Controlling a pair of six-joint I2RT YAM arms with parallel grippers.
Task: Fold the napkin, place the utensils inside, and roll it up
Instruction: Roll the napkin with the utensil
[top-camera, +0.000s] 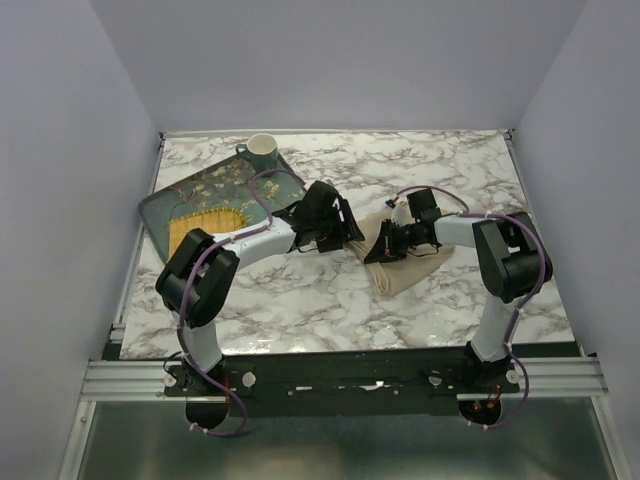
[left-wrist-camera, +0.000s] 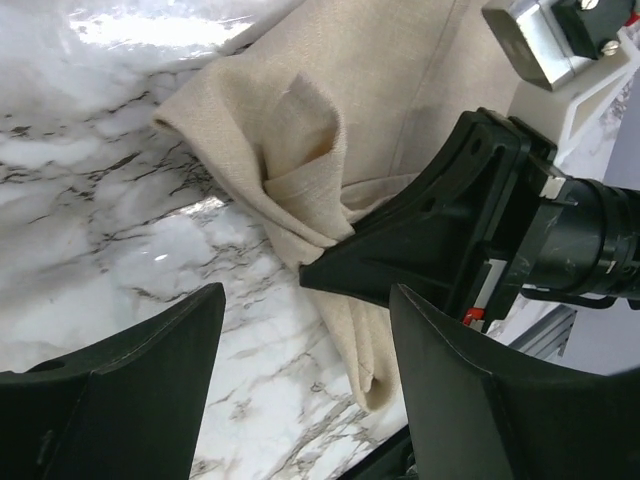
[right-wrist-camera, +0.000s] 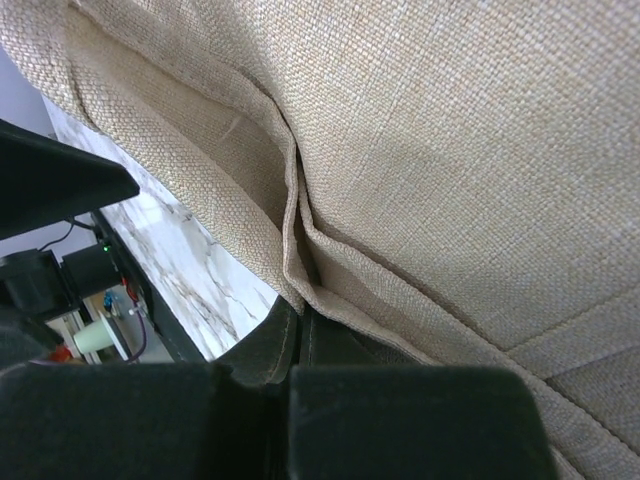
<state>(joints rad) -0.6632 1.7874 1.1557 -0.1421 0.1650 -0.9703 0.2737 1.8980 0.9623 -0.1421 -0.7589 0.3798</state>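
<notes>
While the napkin lies bunched and only part-folded on the counter, right of centre, the step in hand is judged to be the folding. The right hand is pressed together on a ridge of cloth at the napkin's left edge. Its wrist view shows several layers drawn in between the fingers. The left hand hovers just beside that pinch, fingers spread, holding nothing.

The next move probably calls for carrying the pinched ridge across so that the layers lie flat and square. The left hand is placed to pin the loose cloth meanwhile.

No view shows the spoon, so loading and rolling look some way off. A tray, with a cup at its far corner, lies well apart at far left.
</notes>
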